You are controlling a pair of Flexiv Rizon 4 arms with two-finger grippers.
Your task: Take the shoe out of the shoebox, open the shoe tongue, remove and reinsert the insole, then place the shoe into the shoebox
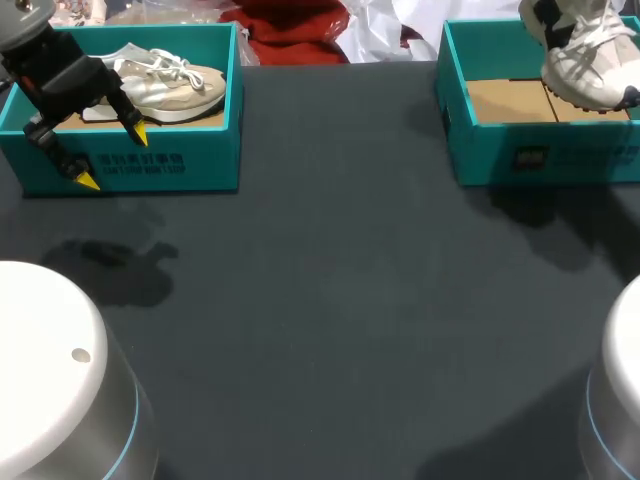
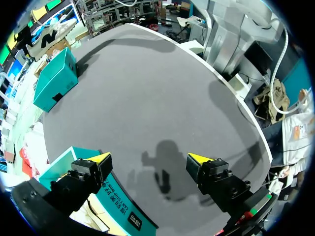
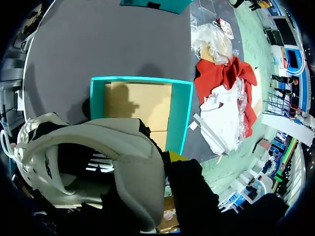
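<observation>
A white and grey shoe (image 1: 585, 55) hangs over the open right teal shoebox (image 1: 545, 160), sole down, its toe well above the box's cardboard floor. In the right wrist view the shoe's heel collar (image 3: 123, 147) sits between my right gripper's fingers, one yellow fingertip (image 3: 175, 156) showing against it; the shoebox (image 3: 179, 113) lies below with bare cardboard inside. My left gripper (image 1: 112, 155) hovers over the front wall of the left teal shoebox (image 1: 190, 165), fingers wide apart and holding nothing. From its own wrist, the left gripper (image 2: 150, 160) stands open above the table.
A beige shoe (image 1: 170, 85) lies in the left shoebox. The dark table mat (image 1: 340, 300) stretches between the two boxes. My arm bases (image 1: 45, 380) fill the near corners.
</observation>
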